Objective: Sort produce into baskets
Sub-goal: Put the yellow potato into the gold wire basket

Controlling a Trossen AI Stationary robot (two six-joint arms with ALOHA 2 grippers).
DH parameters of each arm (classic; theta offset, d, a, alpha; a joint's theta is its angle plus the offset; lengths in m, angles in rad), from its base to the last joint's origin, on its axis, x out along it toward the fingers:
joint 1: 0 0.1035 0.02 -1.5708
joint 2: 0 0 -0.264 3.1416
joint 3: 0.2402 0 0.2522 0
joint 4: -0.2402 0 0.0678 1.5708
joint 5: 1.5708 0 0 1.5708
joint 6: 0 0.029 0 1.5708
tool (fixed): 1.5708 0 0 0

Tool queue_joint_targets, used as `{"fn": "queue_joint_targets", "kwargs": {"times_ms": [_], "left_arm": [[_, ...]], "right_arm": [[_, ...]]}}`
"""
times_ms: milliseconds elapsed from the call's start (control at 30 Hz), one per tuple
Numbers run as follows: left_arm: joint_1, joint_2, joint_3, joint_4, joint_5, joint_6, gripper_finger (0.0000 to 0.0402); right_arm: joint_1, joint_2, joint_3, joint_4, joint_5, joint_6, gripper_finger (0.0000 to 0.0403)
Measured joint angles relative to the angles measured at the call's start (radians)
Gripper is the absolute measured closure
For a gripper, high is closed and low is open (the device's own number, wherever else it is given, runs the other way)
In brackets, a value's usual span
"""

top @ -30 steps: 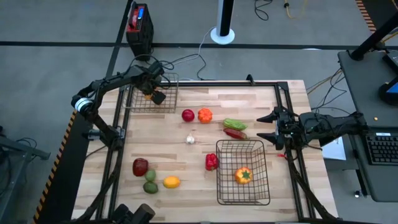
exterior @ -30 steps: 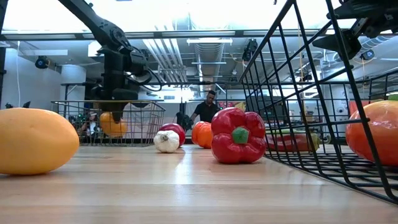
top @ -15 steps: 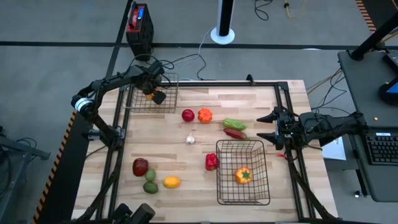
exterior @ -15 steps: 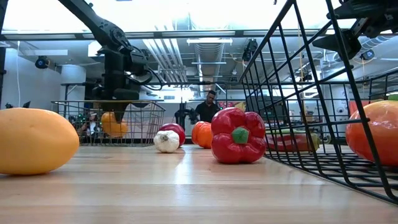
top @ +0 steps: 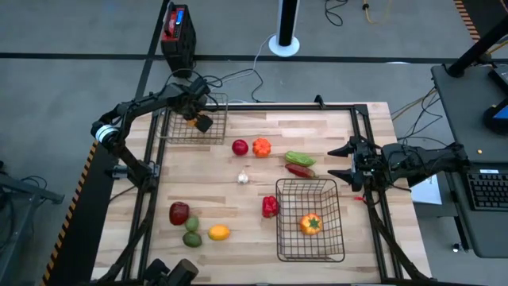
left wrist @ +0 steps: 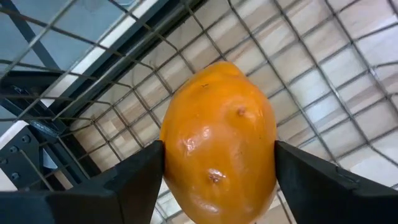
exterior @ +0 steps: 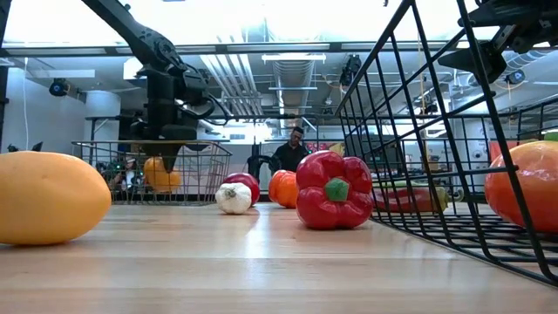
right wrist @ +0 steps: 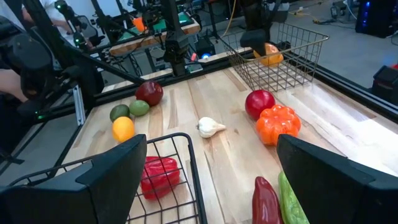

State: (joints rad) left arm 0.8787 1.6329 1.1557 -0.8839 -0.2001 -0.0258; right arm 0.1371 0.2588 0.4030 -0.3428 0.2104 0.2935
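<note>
My left gripper (top: 193, 119) reaches down into the smaller wire basket (top: 216, 127) at the table's far left and is opening around an orange fruit (left wrist: 217, 143), which also shows in the low view (exterior: 159, 173). My right gripper (top: 340, 161) is open and empty above the table's right edge, beyond the larger basket (top: 279, 226). That basket holds an orange-yellow pepper (top: 309, 224). A red apple (top: 240, 147), an orange pumpkin-like piece (top: 261, 147), a green vegetable (top: 299, 158), a red chilli (top: 299, 170), a white garlic (top: 243, 178) and a red pepper (top: 271, 206) lie on the table. My left gripper has the orange fruit's two opposite sides (left wrist: 171, 155) between its two opening fingers (left wrist: 134, 183). The fingers come from above, pointing down into the basket. The fruit is between the gripper's fingers, inside the basket; whether it rests on the mesh floor I cannot tell.
A dark red fruit (top: 179, 212), two green pieces (top: 192, 232) and a yellow lemon (top: 219, 233) lie near the table's near left. A black frame rail (top: 262, 106) runs round the table. A person (exterior: 290, 153) shows in the room behind.
</note>
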Motion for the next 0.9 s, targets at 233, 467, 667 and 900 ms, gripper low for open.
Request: {"fn": "queue_joint_targets", "kwargs": {"times_ms": [233, 467, 667, 900], "left_arm": [[0.000, 0.000, 0.000, 0.020, 0.000, -0.026, 0.0128], [0.000, 0.000, 0.000, 0.021, 0.000, -0.036, 0.0128], [0.000, 0.000, 0.000, 0.026, 0.000, -0.041, 0.0128], [0.000, 0.000, -0.001, 0.032, 0.000, -0.043, 0.0128]], "right_arm": [[0.000, 0.000, 0.000, 0.000, 0.000, -0.001, 0.0051], [0.000, 0.000, 0.000, -0.001, 0.000, -0.001, 0.0051], [0.000, 0.000, 0.000, -0.002, 0.000, -0.001, 0.0051], [0.000, 0.000, 0.000, -0.002, 0.000, -0.005, 0.0051]]}}
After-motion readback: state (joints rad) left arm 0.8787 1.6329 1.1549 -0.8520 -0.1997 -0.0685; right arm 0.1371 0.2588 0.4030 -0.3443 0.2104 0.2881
